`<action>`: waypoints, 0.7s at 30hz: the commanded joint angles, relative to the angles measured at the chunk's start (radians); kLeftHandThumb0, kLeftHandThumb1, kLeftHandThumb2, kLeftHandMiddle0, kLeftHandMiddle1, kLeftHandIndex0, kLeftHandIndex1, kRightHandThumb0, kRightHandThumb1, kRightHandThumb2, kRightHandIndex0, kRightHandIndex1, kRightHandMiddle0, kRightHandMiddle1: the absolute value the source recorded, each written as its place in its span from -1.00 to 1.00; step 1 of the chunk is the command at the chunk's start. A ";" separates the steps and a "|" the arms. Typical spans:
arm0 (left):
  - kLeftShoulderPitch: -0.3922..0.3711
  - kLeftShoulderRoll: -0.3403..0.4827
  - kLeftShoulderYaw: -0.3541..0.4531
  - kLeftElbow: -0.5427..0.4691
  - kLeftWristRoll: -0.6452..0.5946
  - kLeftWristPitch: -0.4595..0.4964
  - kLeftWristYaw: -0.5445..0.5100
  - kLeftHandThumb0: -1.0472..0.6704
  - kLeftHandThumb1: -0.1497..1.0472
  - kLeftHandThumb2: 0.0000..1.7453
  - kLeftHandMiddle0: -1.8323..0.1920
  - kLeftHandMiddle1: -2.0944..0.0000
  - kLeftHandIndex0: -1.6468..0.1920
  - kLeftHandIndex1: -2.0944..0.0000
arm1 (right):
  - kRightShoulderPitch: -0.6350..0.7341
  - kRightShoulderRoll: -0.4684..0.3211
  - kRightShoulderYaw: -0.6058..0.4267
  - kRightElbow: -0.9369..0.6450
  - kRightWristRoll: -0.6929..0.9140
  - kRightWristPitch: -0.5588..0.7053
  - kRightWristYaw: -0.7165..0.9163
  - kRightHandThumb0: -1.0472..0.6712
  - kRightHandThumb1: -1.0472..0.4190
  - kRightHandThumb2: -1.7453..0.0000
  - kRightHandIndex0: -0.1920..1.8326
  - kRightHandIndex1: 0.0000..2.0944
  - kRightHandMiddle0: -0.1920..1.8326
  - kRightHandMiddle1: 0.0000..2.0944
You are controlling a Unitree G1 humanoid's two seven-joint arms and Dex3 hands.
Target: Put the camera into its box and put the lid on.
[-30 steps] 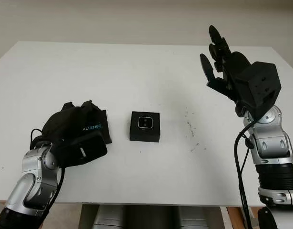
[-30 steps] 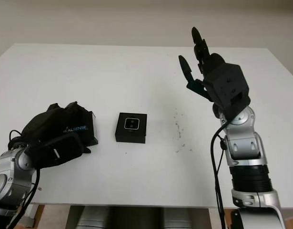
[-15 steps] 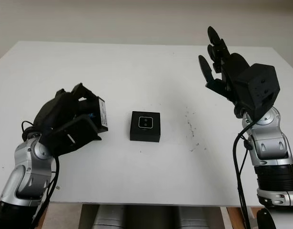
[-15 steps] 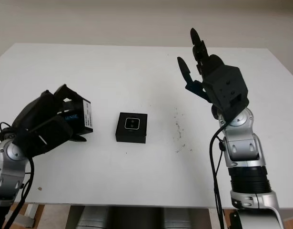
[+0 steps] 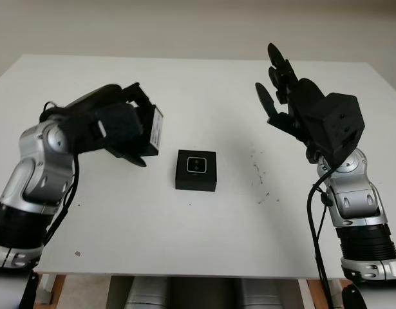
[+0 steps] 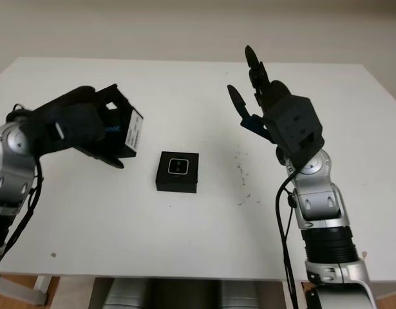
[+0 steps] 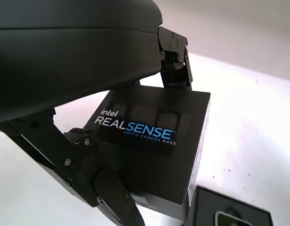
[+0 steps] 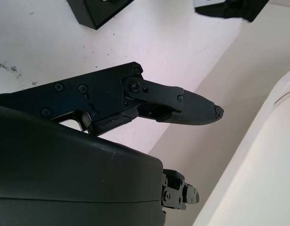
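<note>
White table (image 5: 204,244) fills the room's middle; the open box (image 5: 196,170) with the camera (image 5: 196,165) inside sits at its centre. At about nine o'clock from it, the left hand (image 5: 114,125) grips the lid (image 7: 154,141) aloft. Off at two o'clock, the right hand (image 5: 294,103) hangs open, holding nothing.

- You have a white table (image 5: 204,96) spanning the view, its near edge running along the bottom.
- You can see a scatter of small dark specks (image 5: 257,174) on the tabletop, right of centre.
- One lone speck (image 5: 77,253) lies near the front edge on the left.
- A pale wall (image 5: 185,26) stands behind the table.
</note>
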 commanded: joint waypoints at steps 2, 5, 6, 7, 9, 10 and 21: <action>-0.063 -0.014 -0.042 0.045 0.010 -0.015 -0.016 -0.07 0.80 -0.94 0.24 -0.44 0.37 -0.33 | 0.001 0.011 0.014 0.003 -0.014 -0.012 -0.010 -0.57 -1.00 0.31 -0.88 -0.96 -0.85 -0.94; -0.089 -0.040 -0.060 0.087 0.002 -0.015 -0.016 -0.08 0.80 -0.94 0.19 -0.46 0.35 -0.32 | 0.000 0.021 0.024 0.007 -0.032 -0.010 -0.032 -0.59 -1.00 0.33 -0.86 -0.95 -0.82 -0.92; -0.095 -0.047 -0.061 0.097 -0.003 -0.014 -0.016 -0.08 0.80 -0.94 0.19 -0.49 0.34 -0.32 | -0.001 0.022 0.027 0.008 -0.037 -0.009 -0.036 -0.60 -1.00 0.33 -0.86 -0.95 -0.82 -0.92; -0.102 -0.061 -0.065 0.107 -0.003 -0.003 -0.013 -0.08 0.80 -0.94 0.18 -0.50 0.34 -0.32 | -0.002 0.021 0.031 0.009 -0.044 -0.012 -0.038 -0.61 -1.00 0.33 -0.86 -0.95 -0.82 -0.92; -0.112 -0.086 -0.071 0.121 -0.004 0.015 -0.008 -0.07 0.80 -0.94 0.20 -0.56 0.33 -0.35 | -0.004 0.020 0.036 0.012 -0.055 -0.016 -0.041 -0.64 -1.00 0.33 -0.84 -0.94 -0.81 -0.91; -0.114 -0.094 -0.072 0.126 -0.006 0.017 -0.005 -0.06 0.80 -0.94 0.20 -0.58 0.33 -0.37 | -0.005 0.021 0.038 0.013 -0.059 -0.016 -0.041 -0.65 -1.00 0.33 -0.84 -0.94 -0.81 -0.91; -0.129 -0.181 -0.127 0.147 0.040 0.138 0.022 0.03 0.83 -0.93 0.34 -0.54 0.46 -0.45 | -0.020 0.032 0.043 0.016 -0.071 -0.026 -0.058 -0.65 -1.00 0.35 -0.81 -0.93 -0.80 -0.90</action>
